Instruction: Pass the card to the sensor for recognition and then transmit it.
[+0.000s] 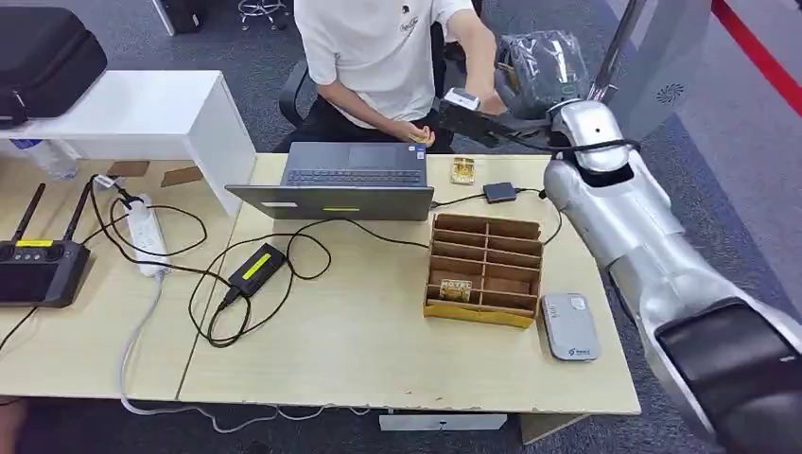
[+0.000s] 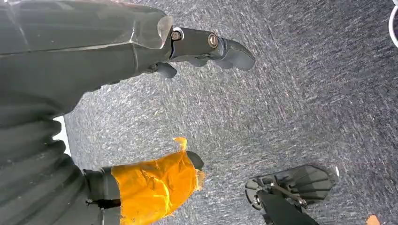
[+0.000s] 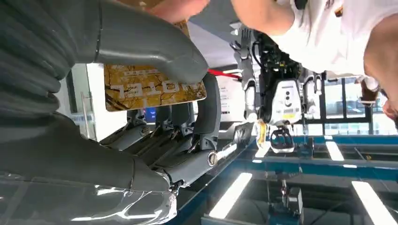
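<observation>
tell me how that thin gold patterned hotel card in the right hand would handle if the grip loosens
The thin gold patterned hotel card stays flat where it overhangs, so probably stiff and light. Its surface looks glossy, and the right hand pinches only one edge, so it might slip out easily.

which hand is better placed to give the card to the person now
Right. The right hand already holds the gold card and is raised past the table's far edge, close to the person's hand. The left hand holds nothing and hangs over the grey carpet.
</observation>
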You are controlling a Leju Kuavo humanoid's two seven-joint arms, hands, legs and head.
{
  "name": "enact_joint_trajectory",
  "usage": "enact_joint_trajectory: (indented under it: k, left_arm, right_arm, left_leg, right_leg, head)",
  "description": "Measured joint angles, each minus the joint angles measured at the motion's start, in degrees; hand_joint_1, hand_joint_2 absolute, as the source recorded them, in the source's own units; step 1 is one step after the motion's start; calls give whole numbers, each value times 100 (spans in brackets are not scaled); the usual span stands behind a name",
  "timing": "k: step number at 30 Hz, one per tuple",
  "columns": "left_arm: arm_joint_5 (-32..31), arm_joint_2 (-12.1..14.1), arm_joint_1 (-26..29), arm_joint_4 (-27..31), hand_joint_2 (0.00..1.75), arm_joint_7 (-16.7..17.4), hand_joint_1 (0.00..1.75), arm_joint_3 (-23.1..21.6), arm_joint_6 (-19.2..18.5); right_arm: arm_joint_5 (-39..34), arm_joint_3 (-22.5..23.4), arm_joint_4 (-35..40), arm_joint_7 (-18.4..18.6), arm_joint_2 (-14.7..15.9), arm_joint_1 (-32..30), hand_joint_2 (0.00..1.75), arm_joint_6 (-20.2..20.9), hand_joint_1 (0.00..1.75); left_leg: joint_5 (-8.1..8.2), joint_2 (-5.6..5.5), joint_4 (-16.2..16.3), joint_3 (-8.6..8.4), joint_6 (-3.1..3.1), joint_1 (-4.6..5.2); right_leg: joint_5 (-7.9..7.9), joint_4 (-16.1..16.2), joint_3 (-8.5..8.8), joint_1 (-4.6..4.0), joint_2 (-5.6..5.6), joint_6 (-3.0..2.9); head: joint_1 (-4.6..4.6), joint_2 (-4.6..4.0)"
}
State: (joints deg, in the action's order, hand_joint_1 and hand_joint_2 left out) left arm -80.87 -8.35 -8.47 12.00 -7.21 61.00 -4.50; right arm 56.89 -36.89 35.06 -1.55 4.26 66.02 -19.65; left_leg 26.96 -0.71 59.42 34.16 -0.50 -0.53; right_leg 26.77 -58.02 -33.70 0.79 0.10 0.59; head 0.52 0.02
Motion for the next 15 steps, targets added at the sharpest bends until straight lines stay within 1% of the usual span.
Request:
enact_joint_trajectory:
  k: [5, 8, 15]
  left_arm:
    - [20, 0, 3, 0, 175, -90, 0, -28, -70]
    - [64, -4, 0, 0, 175, -164, 0, -31, -22]
    - [70, -7, 7, 0, 175, -146, 0, -31, -11]
  right_arm:
    - [-68, 0, -208, -101, -39, -3, 175, -50, 0]
    - [-70, -2, -278, -103, -39, -9, 175, -63, 0]
    - [-5, -7, -376, -153, -22, -39, 175, -66, 0]
  left_leg:
    - [0, 0, 1, 0, 0, 0]
    - [0, 2, 1, -1, 0, 0]
    - [0, 2, 1, -2, 0, -1]
  right_leg:
    - [0, 0, 0, 0, 0, 0]
    - [0, 0, -1, 0, 1, 0]
    - [0, 0, -5, 0, 3, 0]
  head:
    - [0, 0]
    - [0, 0]
    - [0, 0]
